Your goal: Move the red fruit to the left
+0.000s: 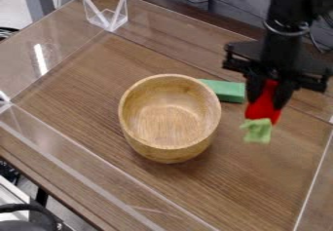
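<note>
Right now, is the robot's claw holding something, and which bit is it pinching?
Yes. The gripper holds the red fruit, pinching its red body at the top. The green leafy stem hangs below, clear of the table.

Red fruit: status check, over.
Gripper shut on red fruit, held clear of the table. Wooden bowl sits to its left in the picture, on the way. Green block beside the bowl.
</note>
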Tool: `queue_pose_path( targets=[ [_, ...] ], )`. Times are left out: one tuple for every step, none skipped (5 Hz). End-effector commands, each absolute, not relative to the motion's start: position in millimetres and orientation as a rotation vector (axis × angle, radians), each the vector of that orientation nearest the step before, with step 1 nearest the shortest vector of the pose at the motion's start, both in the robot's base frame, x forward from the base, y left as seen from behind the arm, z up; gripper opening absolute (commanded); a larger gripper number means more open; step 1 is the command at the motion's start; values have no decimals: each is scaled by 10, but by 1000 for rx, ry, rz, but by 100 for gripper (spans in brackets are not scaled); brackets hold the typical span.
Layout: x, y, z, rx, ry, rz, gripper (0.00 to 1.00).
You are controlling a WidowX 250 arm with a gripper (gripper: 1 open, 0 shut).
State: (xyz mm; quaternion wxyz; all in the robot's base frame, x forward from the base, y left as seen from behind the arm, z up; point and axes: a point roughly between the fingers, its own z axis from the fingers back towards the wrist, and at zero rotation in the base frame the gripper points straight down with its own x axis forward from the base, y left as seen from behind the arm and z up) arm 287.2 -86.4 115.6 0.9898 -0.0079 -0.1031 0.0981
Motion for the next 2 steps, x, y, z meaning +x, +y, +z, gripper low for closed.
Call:
queue_pose_path(
  targets=[
    [2891,-730,1381,-38,-261,235,0],
    [2882,-723,1360,-46,-254,255,0]
  ],
)
